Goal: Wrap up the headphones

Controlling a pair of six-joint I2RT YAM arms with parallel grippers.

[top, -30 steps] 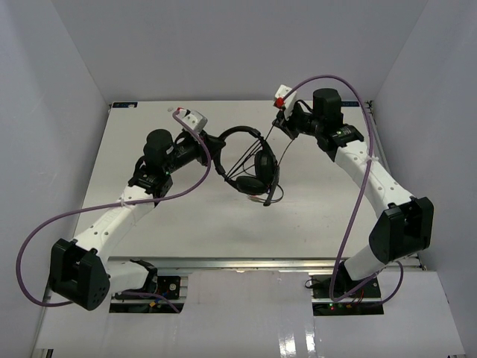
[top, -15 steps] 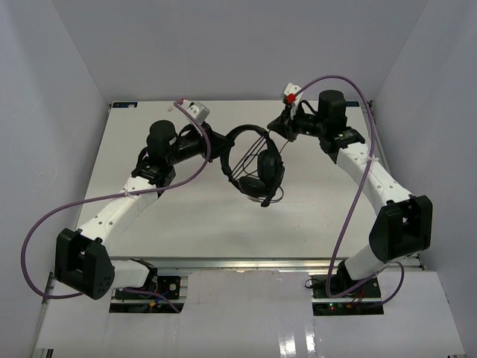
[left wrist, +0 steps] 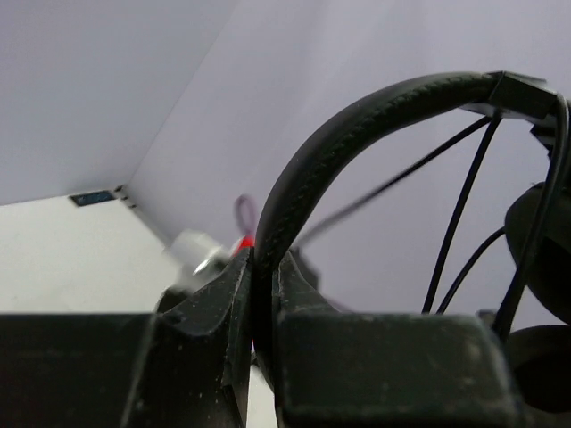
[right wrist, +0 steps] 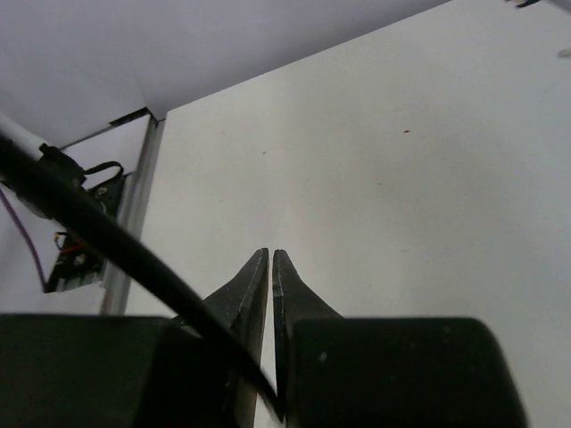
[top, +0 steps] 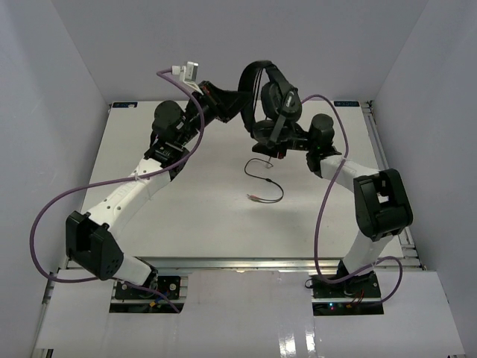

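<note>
Near the middle of the white table (top: pixel 149 224) lie the plugs (top: pixel 256 198) of the thin black cable (top: pixel 265 179), which rises from there toward the far side. Further back, the right gripper (right wrist: pixel 270 255) has its fingers almost together. A black cord (right wrist: pixel 107 234) passes close beside them, but I cannot tell if it is pinched. At the far centre the headphones (top: pixel 272 97) hang in the air above the table, with the left gripper (left wrist: pixel 263 263) clamped tight on the headband (left wrist: pixel 357 111).

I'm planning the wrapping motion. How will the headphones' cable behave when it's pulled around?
Probably floppy: the cable droops from the raised headphones and curls on the table. Likely light, so it may swing. The headband looks stiffer, holding its arch where the left gripper clamps it.
</note>
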